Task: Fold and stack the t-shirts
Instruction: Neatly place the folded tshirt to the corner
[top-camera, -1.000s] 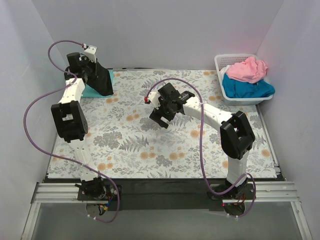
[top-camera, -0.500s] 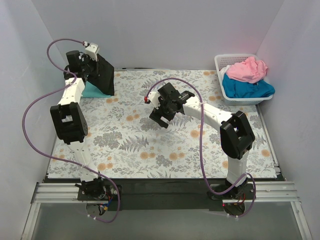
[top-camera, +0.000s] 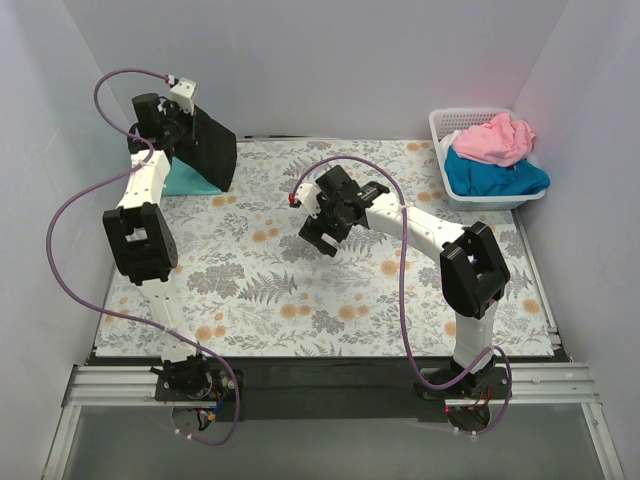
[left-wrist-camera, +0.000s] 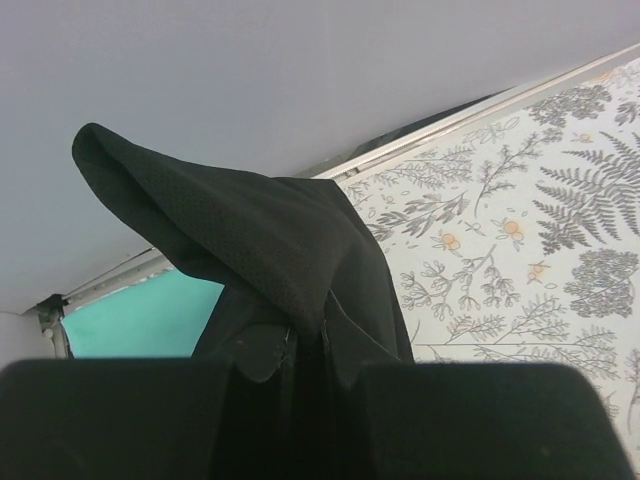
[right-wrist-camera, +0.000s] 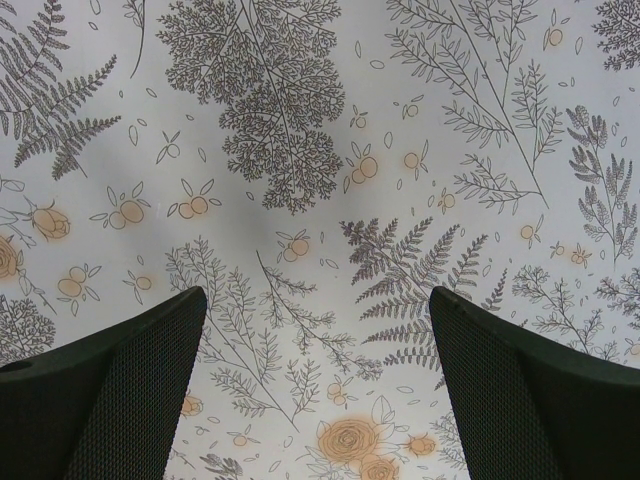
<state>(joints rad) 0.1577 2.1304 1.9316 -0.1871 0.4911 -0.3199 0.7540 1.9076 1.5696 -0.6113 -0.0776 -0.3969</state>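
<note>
At the far left corner, your left gripper (top-camera: 183, 128) is clamped on the black t-shirt (left-wrist-camera: 270, 240) and holds it up, draped, over the mint-green t-shirt (top-camera: 183, 183) (that one lies on the surface (top-camera: 300, 300) close to the left wall). Over the middle of the surface, your right gripper (right-wrist-camera: 315, 300) hovers with its jaws wide apart, holding nothing. At the far right corner, the white basket (top-camera: 438, 124) holds the pink t-shirt (top-camera: 492, 138), bunched on top of the bright blue t-shirt (top-camera: 497, 178).
</note>
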